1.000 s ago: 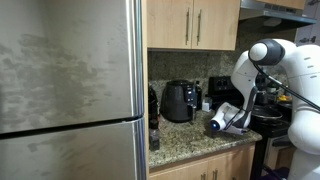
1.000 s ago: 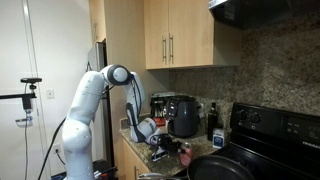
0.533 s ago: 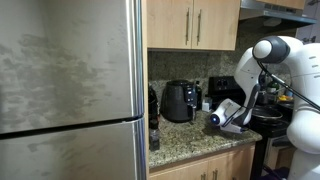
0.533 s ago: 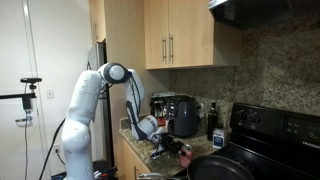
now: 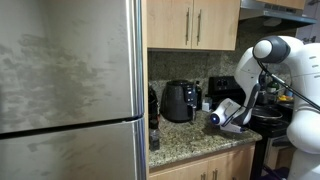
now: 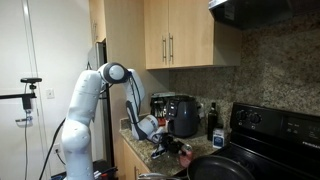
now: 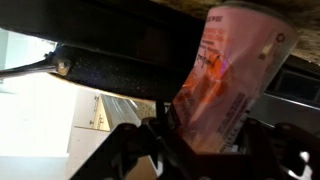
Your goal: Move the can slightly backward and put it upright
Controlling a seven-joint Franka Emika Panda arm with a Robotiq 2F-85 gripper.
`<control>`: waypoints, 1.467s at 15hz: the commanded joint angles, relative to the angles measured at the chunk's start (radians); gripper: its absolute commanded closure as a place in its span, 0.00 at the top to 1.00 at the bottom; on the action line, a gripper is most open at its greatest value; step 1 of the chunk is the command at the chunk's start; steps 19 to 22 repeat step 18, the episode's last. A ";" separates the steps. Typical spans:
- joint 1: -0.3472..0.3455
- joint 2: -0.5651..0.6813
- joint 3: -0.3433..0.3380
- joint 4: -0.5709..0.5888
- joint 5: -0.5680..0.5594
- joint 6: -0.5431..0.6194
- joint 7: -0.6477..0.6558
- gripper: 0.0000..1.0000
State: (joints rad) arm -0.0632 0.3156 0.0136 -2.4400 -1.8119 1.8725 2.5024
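Note:
The pinkish-red can (image 7: 225, 75) fills the middle of the wrist view, with printed text on its side, held between my gripper's (image 7: 200, 140) dark fingers. In an exterior view my gripper (image 6: 172, 149) is low over the granite counter (image 6: 140, 152) with a small reddish shape (image 6: 184, 156) at its tip. In the other exterior view my gripper (image 5: 232, 118) is near the counter's far end, and the can is hidden behind the wrist. The can is upright; whether it rests on the counter cannot be told.
A black air fryer (image 5: 179, 101) stands at the back of the counter (image 5: 190, 140), also in an exterior view (image 6: 184, 116). A dark bottle (image 6: 213, 120) stands beside it. A black stove (image 6: 250, 150) with a pan (image 6: 215, 168) lies past my gripper. A steel fridge (image 5: 70, 90) is near.
Between 1.0 s and 0.5 s ago my arm's upper joints shifted slightly in both exterior views. Since then nothing has visibly moved.

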 commanded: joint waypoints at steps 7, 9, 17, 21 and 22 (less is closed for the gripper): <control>-0.029 -0.098 0.015 -0.095 0.060 0.251 -0.152 1.00; -0.034 -0.161 0.007 -0.139 0.073 0.355 -0.186 1.00; -0.007 -0.358 -0.053 -0.256 0.061 0.652 -0.229 1.00; -0.004 -0.406 -0.062 -0.282 0.056 0.692 -0.236 1.00; -0.004 -0.406 -0.062 -0.282 0.056 0.692 -0.236 1.00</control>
